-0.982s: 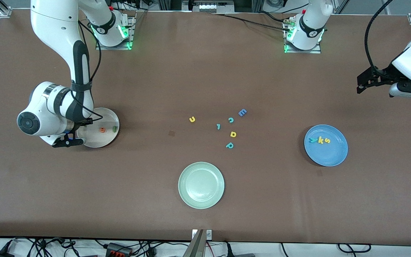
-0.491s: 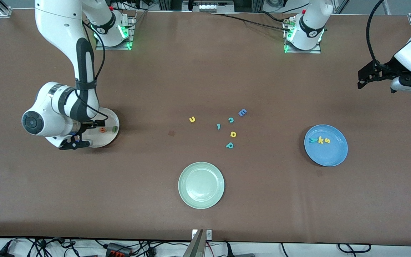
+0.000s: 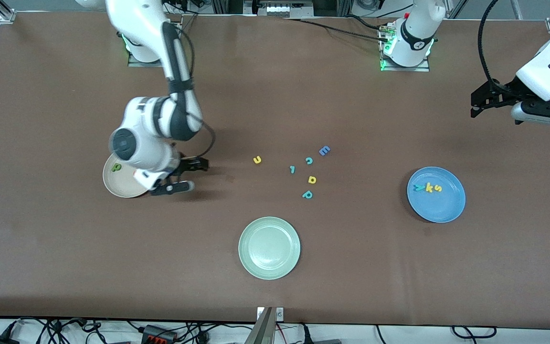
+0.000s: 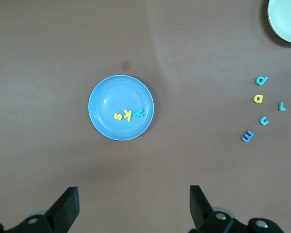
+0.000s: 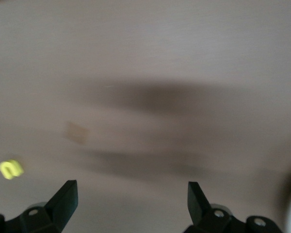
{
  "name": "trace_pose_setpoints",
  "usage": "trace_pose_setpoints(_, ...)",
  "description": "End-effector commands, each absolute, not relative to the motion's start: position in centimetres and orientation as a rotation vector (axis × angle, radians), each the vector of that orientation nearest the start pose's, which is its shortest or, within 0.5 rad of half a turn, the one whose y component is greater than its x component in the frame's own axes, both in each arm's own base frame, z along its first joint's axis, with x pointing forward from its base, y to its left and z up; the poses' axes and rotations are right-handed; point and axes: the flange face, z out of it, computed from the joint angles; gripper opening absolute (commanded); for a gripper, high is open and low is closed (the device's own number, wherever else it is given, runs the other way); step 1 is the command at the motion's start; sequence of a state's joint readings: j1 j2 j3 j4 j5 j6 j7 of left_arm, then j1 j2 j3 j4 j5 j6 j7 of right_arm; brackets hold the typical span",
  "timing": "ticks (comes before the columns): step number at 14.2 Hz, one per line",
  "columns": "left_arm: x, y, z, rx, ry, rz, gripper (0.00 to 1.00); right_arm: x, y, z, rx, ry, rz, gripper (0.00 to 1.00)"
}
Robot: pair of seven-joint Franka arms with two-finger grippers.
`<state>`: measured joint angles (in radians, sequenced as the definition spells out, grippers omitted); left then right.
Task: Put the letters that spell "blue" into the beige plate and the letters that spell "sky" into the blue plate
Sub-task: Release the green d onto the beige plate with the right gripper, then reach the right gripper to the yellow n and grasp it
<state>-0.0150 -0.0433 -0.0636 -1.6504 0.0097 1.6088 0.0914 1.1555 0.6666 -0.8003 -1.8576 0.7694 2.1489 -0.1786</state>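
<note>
Brown table [image 3: 65,267] with three plates, scattered letters.

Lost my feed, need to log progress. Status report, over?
Right end effector open, empty, beside beige plate. Left end effector open, waiting. Green p in beige plate; s, k, y in blue plate. Yellow u unobstructed.

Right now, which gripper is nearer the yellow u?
Right. The right gripper hangs open over bare table between the beige plate and the yellow u; the left gripper, open, waits past the blue plate at its own end.
</note>
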Motion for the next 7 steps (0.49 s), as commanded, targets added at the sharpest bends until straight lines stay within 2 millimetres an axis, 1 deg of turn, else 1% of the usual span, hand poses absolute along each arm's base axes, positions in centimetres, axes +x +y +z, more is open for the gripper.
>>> trace_pose_setpoints(1, 54.5, -4.3, 62.0, -3.135, 0.292, 0.005, 1.00, 54.8, 32.6, 22.4, -3.045, -0.374, 0.094, 1.00)
trace_pose_setpoints(3, 54.5, -4.3, 62.0, -3.135, 0.292, 0.005, 1.00, 54.6, 35.9, 22.6, -3.027, -0.541, 0.020, 1.00)
trace_pose_setpoints(4, 54.5, -4.3, 62.0, -3.135, 0.294, 0.005, 1.00, 53.6, 38.1, 22.0, -3.005, -0.604, 0.019, 1.00)
trace_pose_setpoints(6, 54.5, -4.3, 61.9, -3.135, 0.294, 0.005, 1.00, 52.4, 40.4, 21.4, -2.978, -0.653, -0.004, 1.00)
trace_pose_setpoints(7, 54.6, -4.2, 61.9, -3.134, 0.291, 0.002, 1.00, 51.5, 41.5, 20.8, -2.969, -0.679, -0.006, 1.00)
